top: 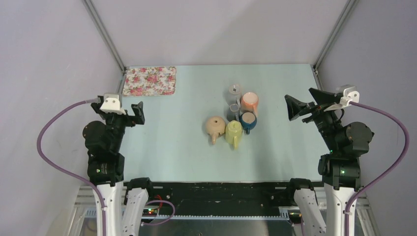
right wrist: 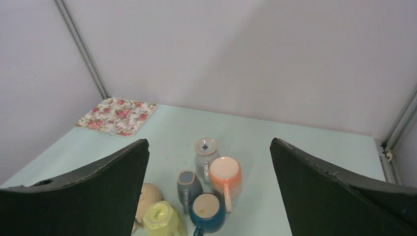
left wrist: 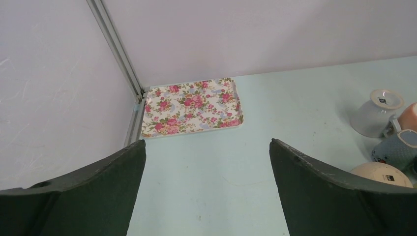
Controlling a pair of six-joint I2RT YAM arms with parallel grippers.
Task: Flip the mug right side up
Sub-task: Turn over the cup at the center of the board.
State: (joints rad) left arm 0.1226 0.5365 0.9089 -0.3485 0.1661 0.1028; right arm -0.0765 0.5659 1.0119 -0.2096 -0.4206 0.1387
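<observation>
Several mugs stand bottom up in a tight cluster mid-table: a light grey mug (top: 235, 92) (right wrist: 205, 156), an orange mug (top: 250, 103) (right wrist: 225, 177), a dark grey mug (top: 232, 111) (right wrist: 189, 186), a blue mug (top: 248, 120) (right wrist: 208, 211), a yellow mug (top: 234, 132) (right wrist: 162, 219) and a beige mug (top: 215, 127) (right wrist: 147, 196). My left gripper (top: 139, 113) (left wrist: 207, 142) hangs open over the table's left side, well clear of the mugs. To the right of the cluster, my right gripper (top: 300, 101) (right wrist: 210, 140) is open and raised, facing the mugs. Neither holds anything.
A floral tray (top: 149, 81) (left wrist: 192, 105) lies flat in the far left corner of the pale green table (top: 187, 162). White walls with metal corner posts close in the back and both sides. The beige mug (left wrist: 382, 174) and light grey mug (left wrist: 378, 112) show at the left wrist view's right edge.
</observation>
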